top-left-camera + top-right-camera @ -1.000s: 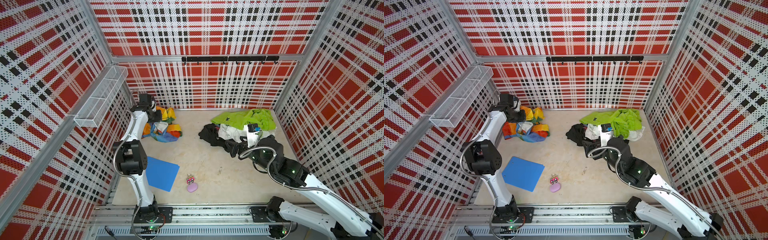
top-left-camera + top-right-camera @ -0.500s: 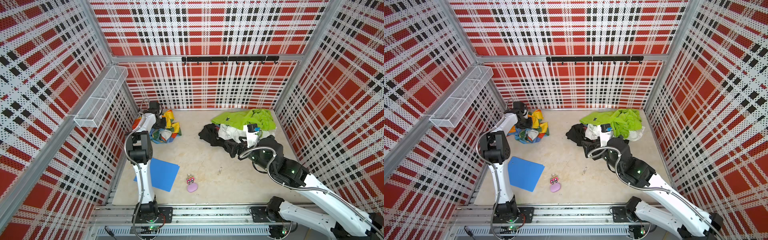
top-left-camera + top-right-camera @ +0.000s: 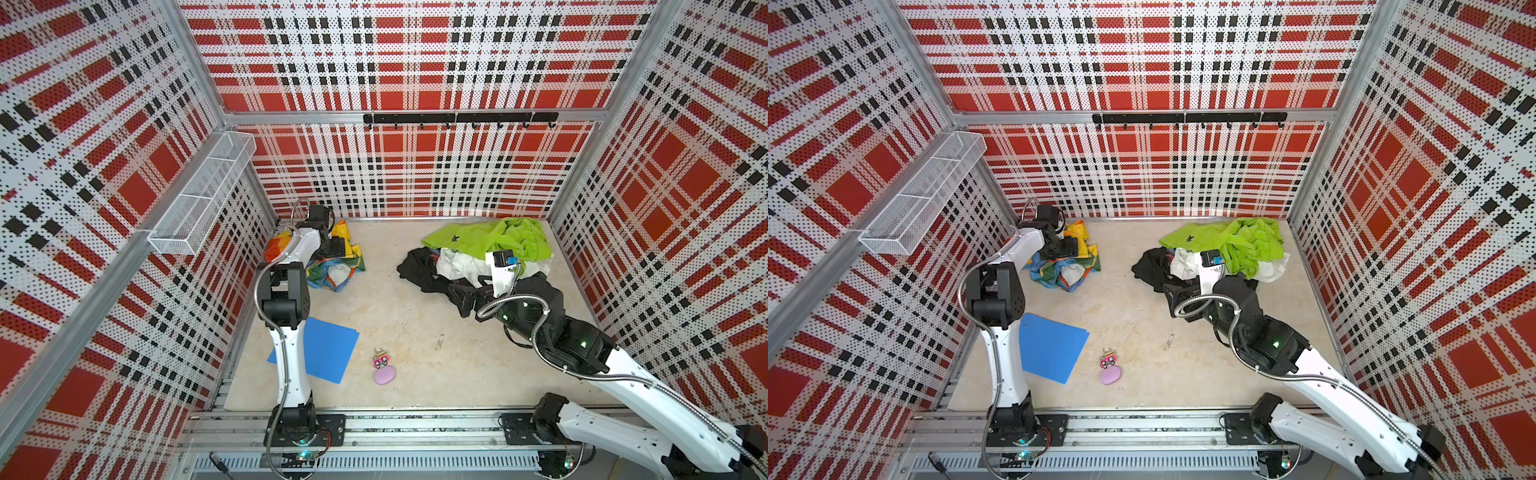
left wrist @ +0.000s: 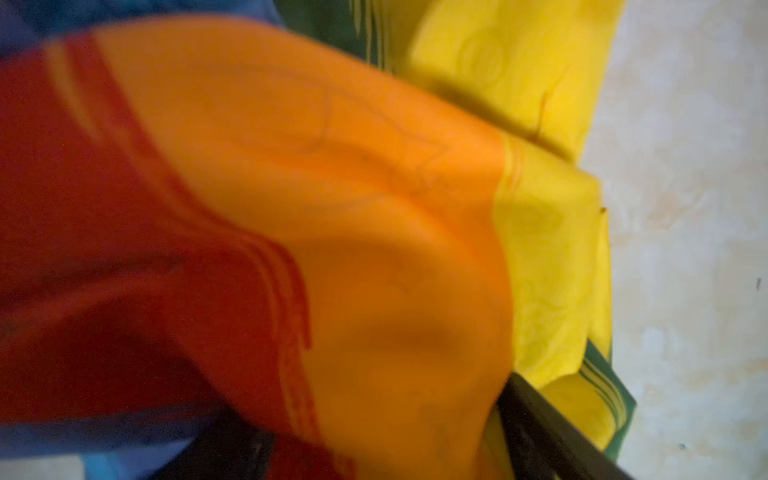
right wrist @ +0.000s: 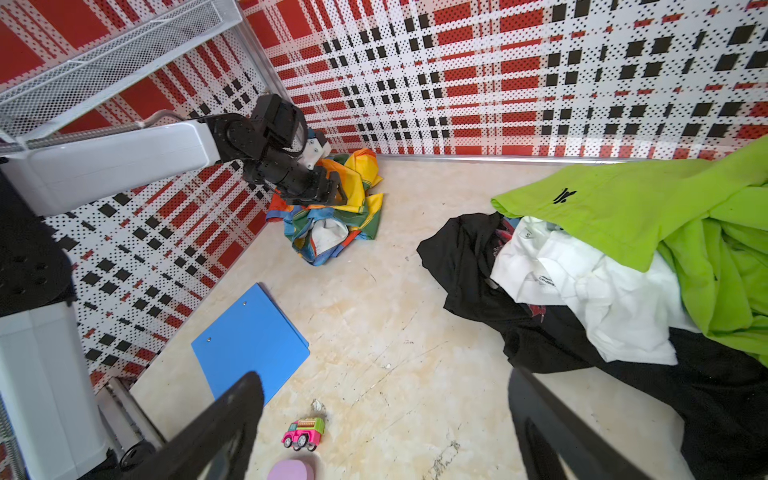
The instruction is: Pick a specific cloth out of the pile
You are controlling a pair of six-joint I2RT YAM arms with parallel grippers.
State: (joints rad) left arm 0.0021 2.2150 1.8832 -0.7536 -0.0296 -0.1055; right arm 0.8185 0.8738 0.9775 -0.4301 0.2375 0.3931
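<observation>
Holding left claw (image 5: 334, 193) wide open on cloth (image 3: 336, 272), gripping nothing; right claw (image 5: 382, 378) spread, empty, beside pile (image 3: 490, 245). Sitting bunched in far-left corner of worktop (image 3: 415, 332), well apart from pile. Judging cloth light, limp, slippery; aiming for a raised fold.

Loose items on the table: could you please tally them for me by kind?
Rainbow cloth: 1
Garments in the pile, by visible colour: 3 (lime-green garment, white garment, black garment)
Blue folder: 1
Pink toy truck: 1
Pink oval object: 1
Total: 7
</observation>
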